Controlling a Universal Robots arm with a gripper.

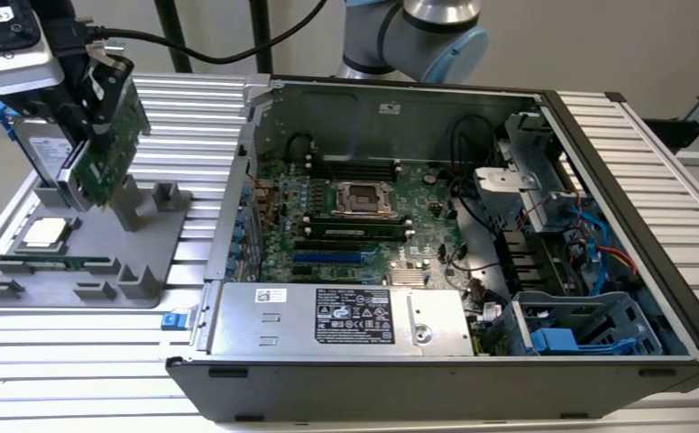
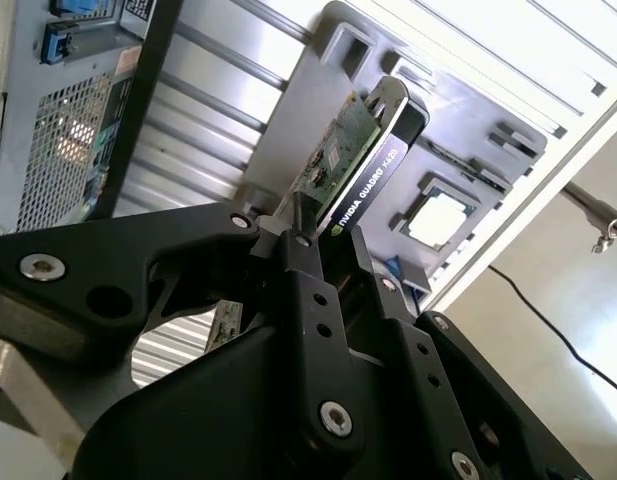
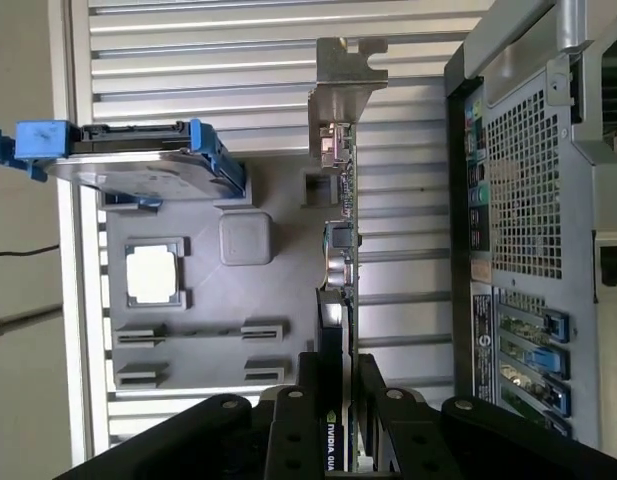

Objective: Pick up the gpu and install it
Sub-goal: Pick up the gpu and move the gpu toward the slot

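Gripping the gpu [image 1: 106,153] by the middle of one long edge, your gripper [image 1: 94,113] sits at the exterior view's far left, above the grey tray [image 1: 42,298]. The fingers [image 2: 313,290] are drawn in narrow, one on each face of the card. Both wrist views show them pressed against it.

Long axis: roughly level, running from front to back in the exterior view. The card hangs down from the fingers. The silver bracket [image 3: 343,75] is at the card's back end. The green board face is turned toward the open computer case [image 1: 470,225]. The black cooler face is turned toward the hard drive [image 3: 138,165] with blue rails, which stands on edge on the tray just beside the card.

A square silver chip [image 1: 42,233] lies flat in its tray pocket, nearer than the card and apart from it.

Hard to make out:
- The middle of the card is partly covered by the fingers.
- In the exterior view the lower edge overlaps the tray's grey posts [image 1: 139,203]. You cannot tell whether it touches them or hangs clear.
- The first wrist view has the card edge-on, so neither face can be read there.
- The gripper body is cut off by the exterior view's top left corner.
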